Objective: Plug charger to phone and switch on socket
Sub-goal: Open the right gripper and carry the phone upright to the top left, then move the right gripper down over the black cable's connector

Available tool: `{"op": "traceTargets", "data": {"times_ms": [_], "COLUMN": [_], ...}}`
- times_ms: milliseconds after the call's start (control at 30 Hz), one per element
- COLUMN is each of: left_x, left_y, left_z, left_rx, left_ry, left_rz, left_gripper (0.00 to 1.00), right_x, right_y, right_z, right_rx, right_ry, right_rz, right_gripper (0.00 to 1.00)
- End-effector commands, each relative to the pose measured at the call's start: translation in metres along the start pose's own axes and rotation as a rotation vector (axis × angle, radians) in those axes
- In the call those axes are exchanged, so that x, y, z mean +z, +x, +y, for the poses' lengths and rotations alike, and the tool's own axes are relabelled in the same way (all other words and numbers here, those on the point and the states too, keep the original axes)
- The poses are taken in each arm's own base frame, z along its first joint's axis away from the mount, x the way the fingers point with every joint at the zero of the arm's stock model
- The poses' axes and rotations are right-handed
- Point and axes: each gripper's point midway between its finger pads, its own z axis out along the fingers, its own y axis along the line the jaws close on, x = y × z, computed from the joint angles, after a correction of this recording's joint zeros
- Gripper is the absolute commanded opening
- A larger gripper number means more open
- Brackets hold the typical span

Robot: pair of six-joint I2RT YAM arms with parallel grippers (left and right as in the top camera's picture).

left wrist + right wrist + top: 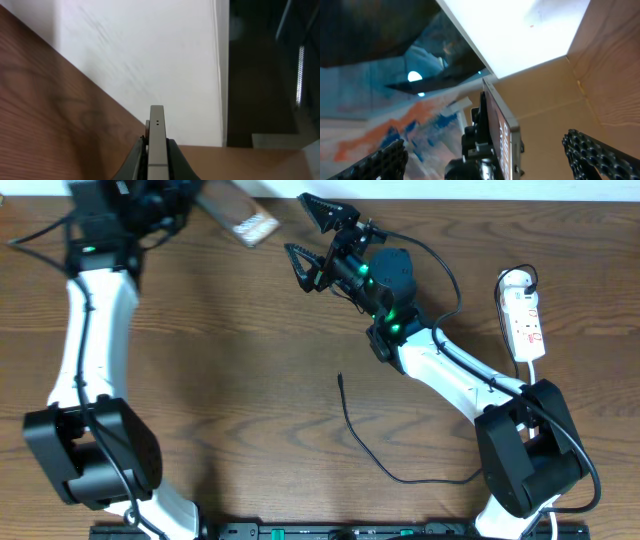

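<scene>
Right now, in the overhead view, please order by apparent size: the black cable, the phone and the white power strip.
1. Black cable: longest, though thin.
2. White power strip and phone: about alike; the phone is lifted nearer the camera, blurred and partly hidden, so I do not rank them.

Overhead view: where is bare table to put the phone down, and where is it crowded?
The widest bare patch of the table lies between the left arm and the charger tip. A smaller one lies between the right gripper and that tip. Crowded: the right side, where the right arm, the charger and the socket sit close.
</scene>
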Motion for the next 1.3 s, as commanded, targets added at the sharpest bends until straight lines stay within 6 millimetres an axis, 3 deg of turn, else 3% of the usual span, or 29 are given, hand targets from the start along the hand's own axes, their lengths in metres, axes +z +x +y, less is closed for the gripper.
{"op": "traceTargets", "data": {"times_ms": [0,200,267,400,500,633,867,1033,1267], "left_x": [-0.03,-0.082,-0.096,-0.116,-0.118,-0.118,-0.118,-0.119,-0.119], "left_y": [-0.01,-0.019,-0.016,-0.002,0.0,0.0,-0.001,-0.003,-0.003], "left_z": [-0.011,-0.01,-0.012,-0.018,-0.018,-0.019,-0.021,-0.025,-0.025], "left_rx": [0.017,0.008,0.026,0.085,0.093,0.128,0.226,0.276,0.278], "left_ry": [0.079,0.179,0.214,0.291,0.3,0.308,0.328,0.341,0.341], "left_rz": [0.075,0.219,0.271,0.385,0.398,0.394,0.377,0.368,0.367], "left_gripper": [0.07,0.07,0.08,0.07,0.07,0.07,0.07,0.07,0.08], "right_x": [-0.002,-0.007,-0.008,-0.017,-0.031,-0.049,-0.077,-0.109,-0.154], "right_y": [0.003,0.01,0.008,-0.007,-0.019,-0.032,-0.049,-0.06,-0.059], "right_z": [0.009,0.0,-0.014,-0.063,-0.097,-0.122,-0.133,-0.138,-0.167], "right_rx": [-0.144,-0.481,-0.543,-0.635,-0.67,-0.697,-0.777,-0.866,-0.781], "right_ry": [-0.002,0.032,0.082,0.281,0.436,0.577,0.798,1.039,1.256], "right_rz": [0.053,0.154,0.173,0.184,0.191,0.21,0.24,0.236,0.283], "right_gripper": [0.99,0.99,0.99,0.99,0.99,0.99,0.99,0.99,0.99]}}
